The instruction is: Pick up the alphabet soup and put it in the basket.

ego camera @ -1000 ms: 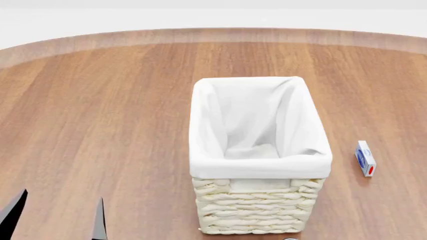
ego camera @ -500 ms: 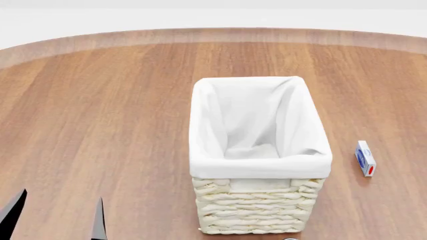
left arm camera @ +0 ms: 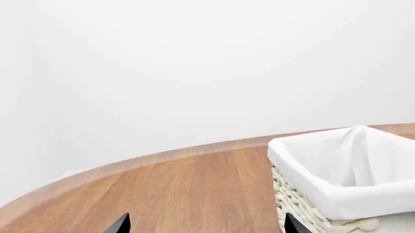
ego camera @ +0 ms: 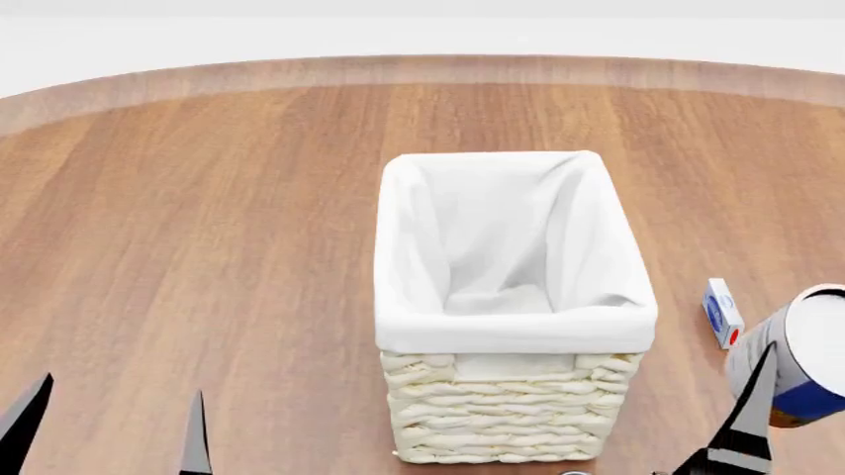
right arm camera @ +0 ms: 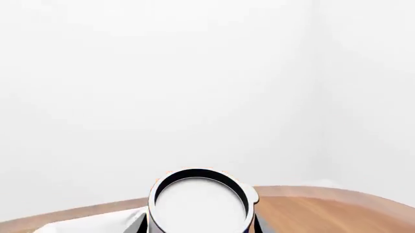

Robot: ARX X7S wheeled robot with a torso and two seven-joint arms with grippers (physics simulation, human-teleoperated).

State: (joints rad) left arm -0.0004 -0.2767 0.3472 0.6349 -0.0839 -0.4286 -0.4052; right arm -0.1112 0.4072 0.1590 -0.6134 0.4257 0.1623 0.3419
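Note:
The alphabet soup (ego camera: 808,354), a can with a blue label and a pale top, is held above the table at the right edge of the head view, right of the basket. My right gripper (ego camera: 793,408) is shut on it; one dark finger (ego camera: 753,411) lies against its left side. In the right wrist view the can's pale top (right arm camera: 199,204) fills the space between the fingers of the right gripper (right arm camera: 198,226). The cream wicker basket (ego camera: 509,416) with white lining stands mid-table and also shows in the left wrist view (left arm camera: 337,194). My left gripper (ego camera: 113,440) is open and empty at the lower left (left arm camera: 206,228).
A small white and blue box (ego camera: 722,313) lies on the brown wooden table (ego camera: 198,228) right of the basket, just beside the held can. The table's curved far edge (ego camera: 422,69) runs along the back, with a white wall beyond.
The right gripper with the can has risen into the head view at the lower right; it was out of view before. The left gripper and basket have not moved.

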